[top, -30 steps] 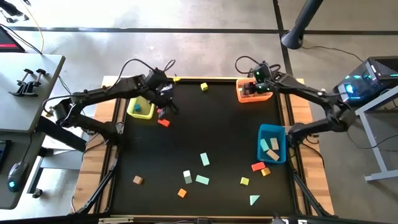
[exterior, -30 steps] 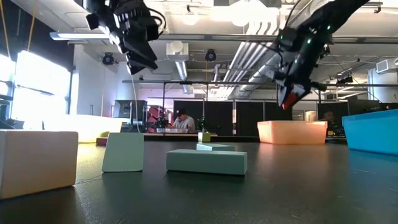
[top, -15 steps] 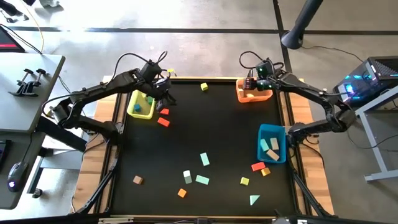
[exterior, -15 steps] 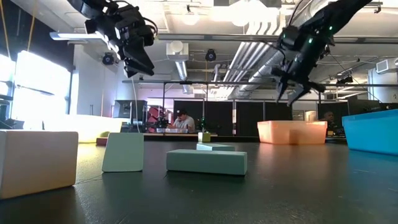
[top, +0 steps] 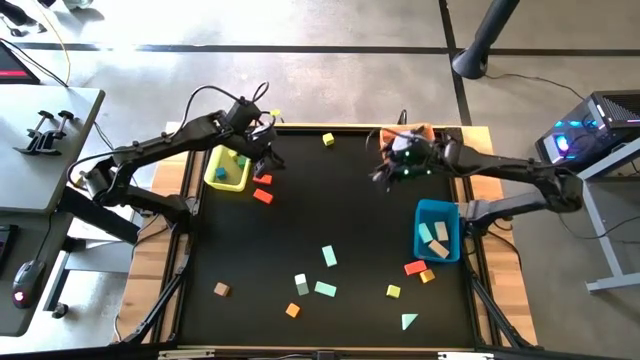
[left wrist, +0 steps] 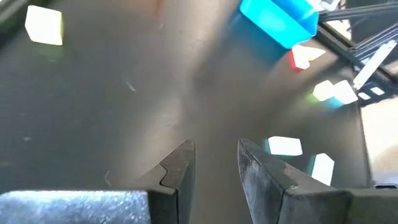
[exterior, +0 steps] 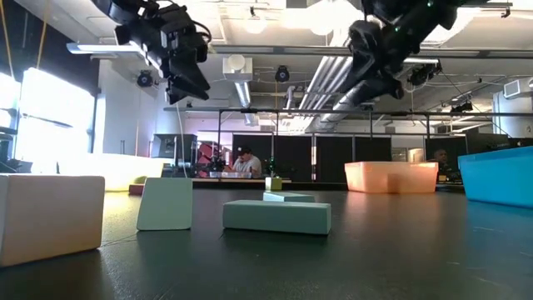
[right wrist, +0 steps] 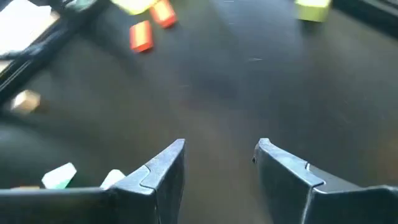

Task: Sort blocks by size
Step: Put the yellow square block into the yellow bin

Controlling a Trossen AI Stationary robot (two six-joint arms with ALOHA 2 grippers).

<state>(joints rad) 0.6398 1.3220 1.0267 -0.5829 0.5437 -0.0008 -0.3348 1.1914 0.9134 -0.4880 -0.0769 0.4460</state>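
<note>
**Between picks: both grippers empty, loose blocks waiting on the table**

Nearest the table's front edge lie most of my loose blocks: a mint triangle (top: 408, 321), an orange cube (top: 292, 310), a tan cube (top: 221, 289), a yellow cube (top: 393, 291), and mint pieces (top: 325, 289) toward the middle. A red bar (top: 414, 267) sits just beside the blue bin (top: 437, 209) at the right edge, which holds a few pieces.

Farther back, my right gripper (top: 392, 170) hangs over bare table, jaws apart and grasping nothing. My left gripper (top: 262, 158) hovers beside the yellow bin (top: 224, 176) at the left edge, above two red blocks (top: 263, 195); its fingers (left wrist: 180, 171) stand slightly apart with nothing between them.

At the back edge, a yellow cube (top: 328, 140) lies alone, and the orange bin (top: 421, 131) sits in the right corner.

I judge I am between picks. Next I should choose a block, descend squarely over it, and match it to the right bin.
</note>
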